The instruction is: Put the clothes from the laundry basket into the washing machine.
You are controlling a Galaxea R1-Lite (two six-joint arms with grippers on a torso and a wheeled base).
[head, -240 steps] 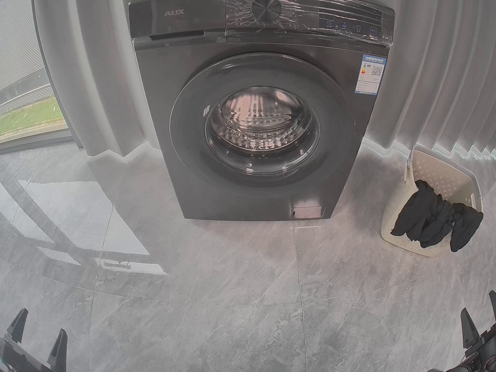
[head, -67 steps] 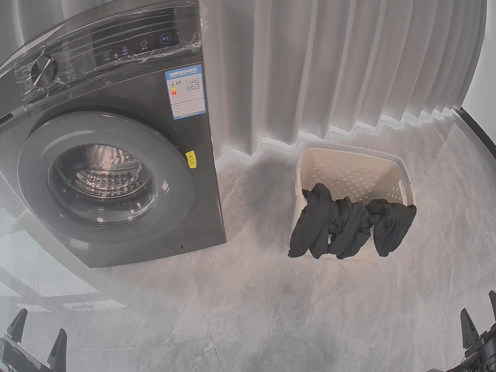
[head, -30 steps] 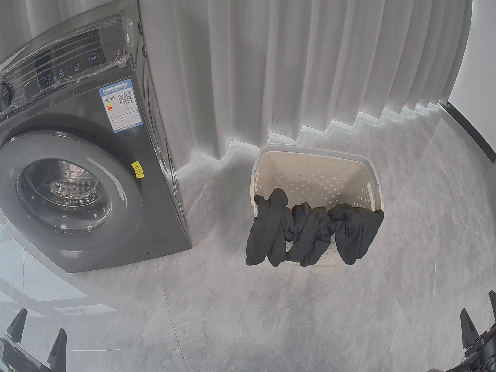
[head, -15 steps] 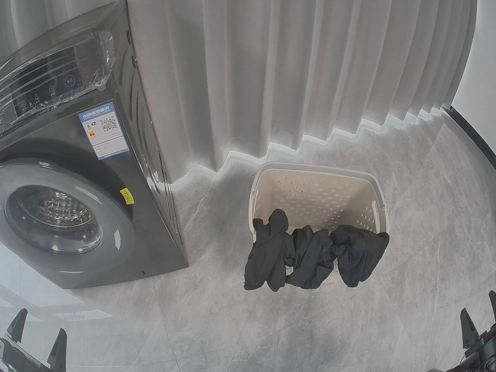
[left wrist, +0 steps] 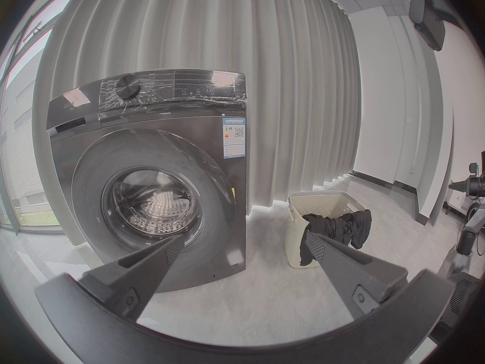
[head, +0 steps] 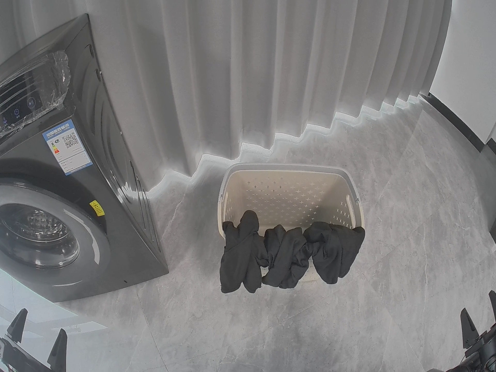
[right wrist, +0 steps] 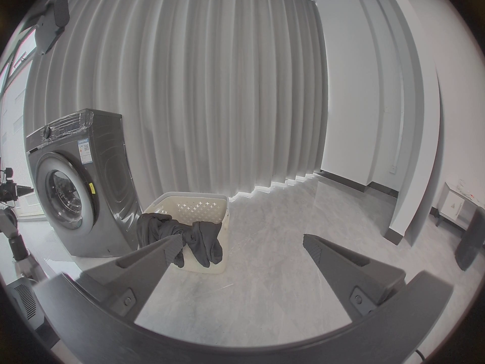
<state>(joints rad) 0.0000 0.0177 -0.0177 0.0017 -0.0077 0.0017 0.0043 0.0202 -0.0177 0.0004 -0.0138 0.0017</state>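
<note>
Floor [head: 320, 326] runs from left claw [head: 42, 320] and right claw [head: 478, 303], both spread wide, to the laundry basket [head: 289, 167] by the curtain [head: 258, 52], beside the washing machine [head: 62, 223]; clothes [head: 289, 254] drape its near rim.

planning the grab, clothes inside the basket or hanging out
Hanging out: the clothes drape over the near rim of the laundry basket, down its outside.

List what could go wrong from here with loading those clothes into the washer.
1. The washing machine's door looks shut; clothes brought over first would have nowhere to go.
2. The dark clothes hang over the rim of the laundry basket; a pull may tip the basket or drop a piece onto the floor.
</note>
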